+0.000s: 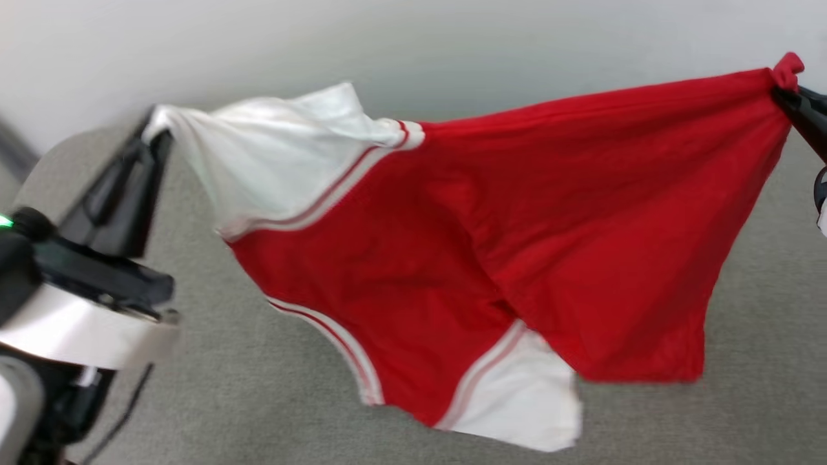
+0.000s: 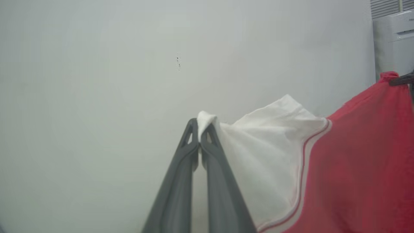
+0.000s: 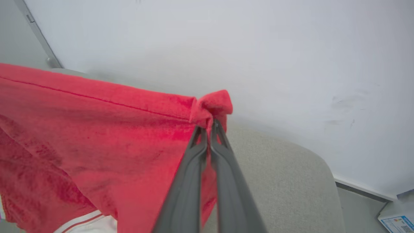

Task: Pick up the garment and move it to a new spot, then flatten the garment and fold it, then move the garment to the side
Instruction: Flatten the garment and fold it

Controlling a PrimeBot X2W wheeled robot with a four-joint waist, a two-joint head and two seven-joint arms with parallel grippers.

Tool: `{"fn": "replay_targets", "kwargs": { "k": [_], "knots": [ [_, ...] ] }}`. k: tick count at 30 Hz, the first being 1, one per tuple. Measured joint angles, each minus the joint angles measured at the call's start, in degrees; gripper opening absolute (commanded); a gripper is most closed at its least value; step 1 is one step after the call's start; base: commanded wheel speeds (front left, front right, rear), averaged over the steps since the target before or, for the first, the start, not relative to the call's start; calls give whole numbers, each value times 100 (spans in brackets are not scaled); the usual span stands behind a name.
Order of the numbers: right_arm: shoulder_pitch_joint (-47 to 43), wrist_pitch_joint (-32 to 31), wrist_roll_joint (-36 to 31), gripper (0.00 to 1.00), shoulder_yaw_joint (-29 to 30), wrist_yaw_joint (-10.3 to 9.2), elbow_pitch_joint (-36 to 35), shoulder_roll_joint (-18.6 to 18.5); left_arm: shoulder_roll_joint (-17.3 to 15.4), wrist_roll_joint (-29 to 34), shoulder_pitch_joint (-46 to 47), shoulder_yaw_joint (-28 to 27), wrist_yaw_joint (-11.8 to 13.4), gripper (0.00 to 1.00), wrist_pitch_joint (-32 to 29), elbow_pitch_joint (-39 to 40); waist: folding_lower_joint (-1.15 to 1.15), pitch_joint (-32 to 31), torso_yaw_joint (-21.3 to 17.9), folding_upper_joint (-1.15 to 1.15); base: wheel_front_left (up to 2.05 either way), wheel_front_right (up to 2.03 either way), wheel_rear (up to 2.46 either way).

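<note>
The garment point(image 1: 491, 258), a red jersey with white sleeves and red-white striped trim, hangs stretched in the air between my two grippers above a grey table. My left gripper point(image 1: 155, 132) is shut on the tip of a white sleeve point(image 2: 258, 155); the left wrist view shows the cloth pinched between the fingertips point(image 2: 200, 127). At the far right my right gripper point(image 1: 785, 93) is shut on a bunched red corner of the hem point(image 3: 213, 105). The second white sleeve point(image 1: 523, 400) dangles lowest. Any lettering is hidden.
The grey cloth-covered table point(image 1: 258, 400) lies under the jersey, with a rounded far right corner point(image 3: 310, 161). A pale wall point(image 1: 452, 45) stands close behind. A white appliance point(image 2: 393, 38) stands at the right; a printed sheet point(image 3: 397, 221) lies beyond the table corner.
</note>
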State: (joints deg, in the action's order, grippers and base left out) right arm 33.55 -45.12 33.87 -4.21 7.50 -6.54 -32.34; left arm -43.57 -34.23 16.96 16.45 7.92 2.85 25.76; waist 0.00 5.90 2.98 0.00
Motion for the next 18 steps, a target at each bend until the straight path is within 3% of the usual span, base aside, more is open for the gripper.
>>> {"fn": "replay_targets", "kwargs": {
  "k": [11, 18],
  "knots": [
    [164, 356, 249, 0, 219, 0, -1076, 115, -517, -122, 1068, -734, 75, 0, -394, 450, -1, -141, -619, 0, 0, 0, 0],
    [497, 555, 277, 0, 444, 0, -1276, 352, -557, -137, 2053, -829, 45, 0, -542, 302, 0, 92, -700, 0, 0, 0, 0]
  ]
}}
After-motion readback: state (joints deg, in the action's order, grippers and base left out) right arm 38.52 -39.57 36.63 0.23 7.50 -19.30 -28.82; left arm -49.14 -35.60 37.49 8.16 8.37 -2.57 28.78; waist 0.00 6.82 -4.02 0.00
